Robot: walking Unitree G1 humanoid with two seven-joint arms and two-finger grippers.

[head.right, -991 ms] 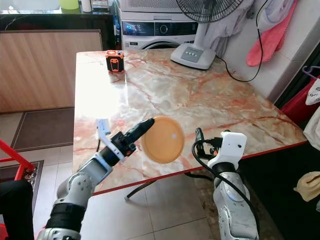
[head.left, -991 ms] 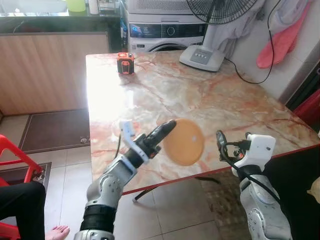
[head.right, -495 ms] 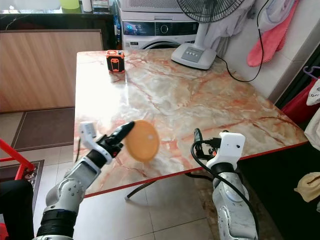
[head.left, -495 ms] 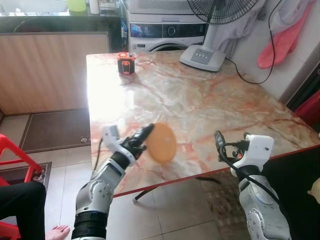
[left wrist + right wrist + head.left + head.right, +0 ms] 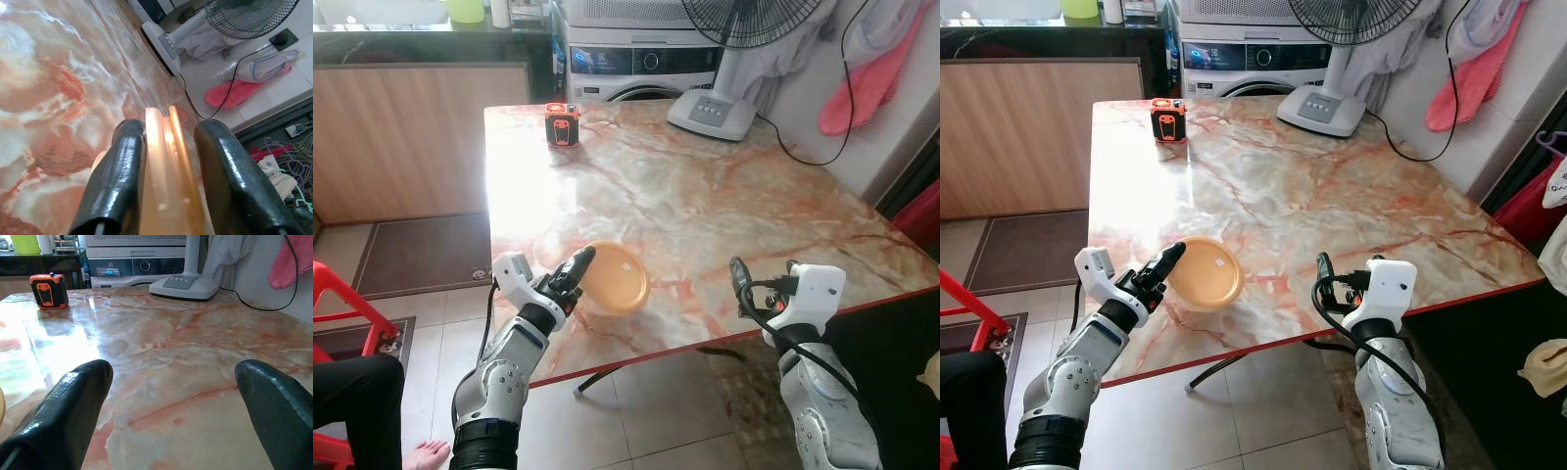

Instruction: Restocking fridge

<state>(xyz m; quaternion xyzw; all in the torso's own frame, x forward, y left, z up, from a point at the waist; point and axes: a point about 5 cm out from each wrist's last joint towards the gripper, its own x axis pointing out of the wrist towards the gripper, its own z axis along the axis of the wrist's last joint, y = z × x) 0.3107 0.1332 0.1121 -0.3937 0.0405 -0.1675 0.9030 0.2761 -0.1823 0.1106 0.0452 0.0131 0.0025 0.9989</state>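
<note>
The left gripper (image 5: pixel 578 268) holds an orange plate (image 5: pixel 615 277) by its rim, its two black fingers (image 5: pixel 120 171) pinching the edge from either side. The plate lies low on the marble surface (image 5: pixel 705 196), near the front edge and toward the front left corner; whether it rests flat or is a little tilted cannot be told. The left arm reaches up to it from below the front edge.

The right gripper (image 5: pixel 764 274) hovers just at the front edge, toward the front right corner, well apart from the plate. Its fingers (image 5: pixel 73 401) are spread wide with nothing between them.

A small orange and black box (image 5: pixel 561 123) stands near the far left corner. A fan (image 5: pixel 720 108) has its white base on the far edge, a black cable (image 5: pixel 803 157) running off it to the right. Beyond the surface stands a washing machine (image 5: pixel 636 64), and a pink cloth (image 5: pixel 871 83) hangs on the wall to the right. On the floor at the left are a red chair (image 5: pixel 342 313) and a person's leg and bare foot (image 5: pixel 426 453).
</note>
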